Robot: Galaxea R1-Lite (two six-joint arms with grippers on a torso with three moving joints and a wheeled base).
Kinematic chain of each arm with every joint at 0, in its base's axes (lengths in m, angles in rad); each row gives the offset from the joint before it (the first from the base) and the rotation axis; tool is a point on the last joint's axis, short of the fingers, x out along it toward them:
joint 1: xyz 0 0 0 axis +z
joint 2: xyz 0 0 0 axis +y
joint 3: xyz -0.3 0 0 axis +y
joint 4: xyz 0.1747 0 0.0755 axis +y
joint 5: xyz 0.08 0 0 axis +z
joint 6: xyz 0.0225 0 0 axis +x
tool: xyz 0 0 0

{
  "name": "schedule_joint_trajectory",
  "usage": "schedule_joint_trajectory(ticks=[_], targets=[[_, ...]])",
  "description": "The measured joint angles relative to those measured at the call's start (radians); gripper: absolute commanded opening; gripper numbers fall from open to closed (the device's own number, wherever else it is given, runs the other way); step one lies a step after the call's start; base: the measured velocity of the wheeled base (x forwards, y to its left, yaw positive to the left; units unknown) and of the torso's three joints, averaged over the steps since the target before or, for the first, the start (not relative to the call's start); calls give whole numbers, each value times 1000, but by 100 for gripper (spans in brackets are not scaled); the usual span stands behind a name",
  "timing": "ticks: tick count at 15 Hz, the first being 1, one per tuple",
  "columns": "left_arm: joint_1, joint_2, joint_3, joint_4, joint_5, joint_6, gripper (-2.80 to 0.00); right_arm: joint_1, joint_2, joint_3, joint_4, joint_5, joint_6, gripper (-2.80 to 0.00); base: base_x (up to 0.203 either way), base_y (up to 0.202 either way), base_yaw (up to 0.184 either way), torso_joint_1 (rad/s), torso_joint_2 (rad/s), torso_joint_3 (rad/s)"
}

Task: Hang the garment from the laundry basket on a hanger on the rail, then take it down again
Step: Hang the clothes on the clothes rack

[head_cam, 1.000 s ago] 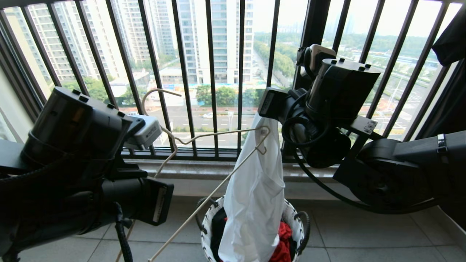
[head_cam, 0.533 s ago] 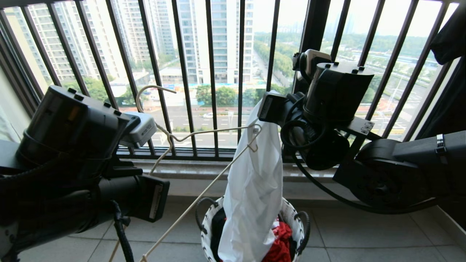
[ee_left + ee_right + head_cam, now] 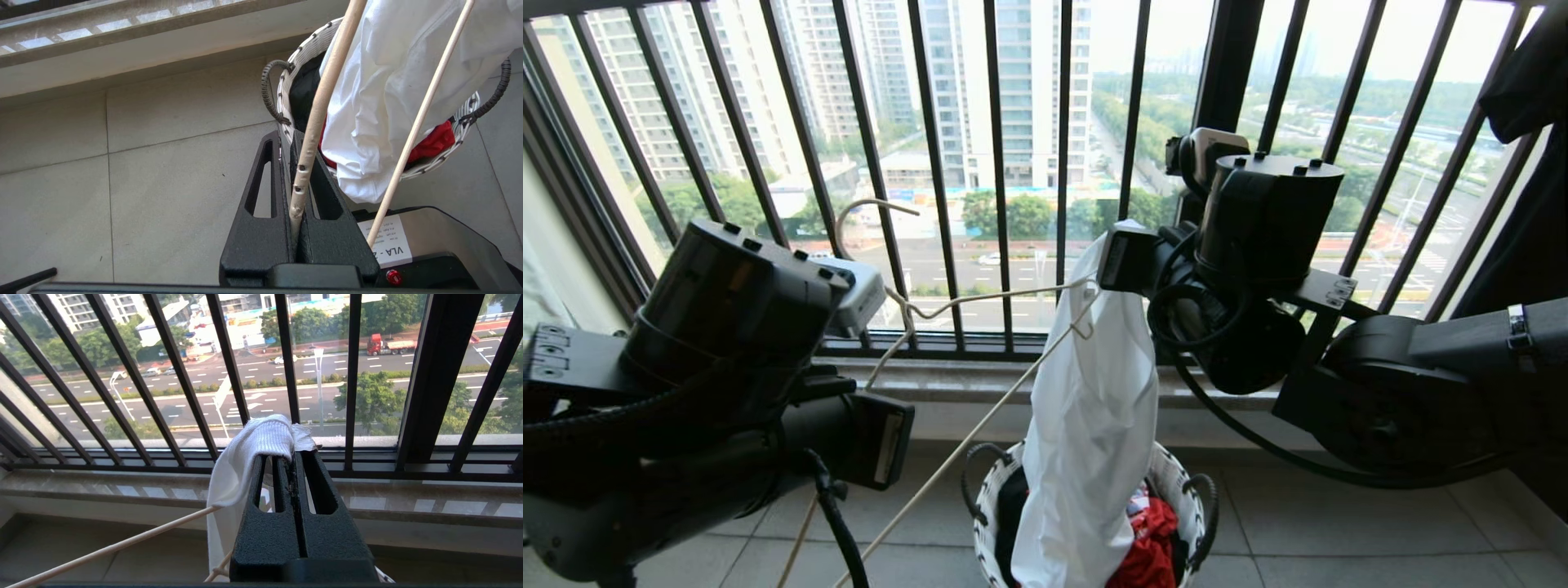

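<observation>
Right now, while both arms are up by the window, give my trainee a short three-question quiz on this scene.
1. True or false: the left gripper is shut on the hanger.
2. What does the right gripper hold? A) the red garment B) the white garment by its ribbed neck C) nothing
3. Fill in: the white garment's lower end hangs into the ____.

Key:
1. True; its fingers clamp one of the hanger's thin rods.
2. B; the ribbed edge drapes over the closed fingertips.
3. laundry basket, on the floor below the window railing.
</observation>
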Motion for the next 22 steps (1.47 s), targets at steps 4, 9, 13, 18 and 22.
schedule_joint_trajectory(ticks=[4,9,13,18,22], targets=[[-5,-4,97,-150,-57,103,-280,25,-7,17,8,10,0,-280,0,0,0,0,0,0],[-7,-43,229,-328,-118,247,-280,38,-19,38,77,51,-3,-280,0,0,0,0,0,0],[-8,-101,301,-368,-215,337,-280,47,-31,52,91,69,-3,-280,0,0,0,0,0,0],[-36,-115,327,-370,-217,352,-280,85,-32,72,85,69,-1,-280,0,0,0,0,0,0],[-54,-83,353,-497,-218,350,-280,123,-33,81,80,69,6,-280,0,0,0,0,0,0]])
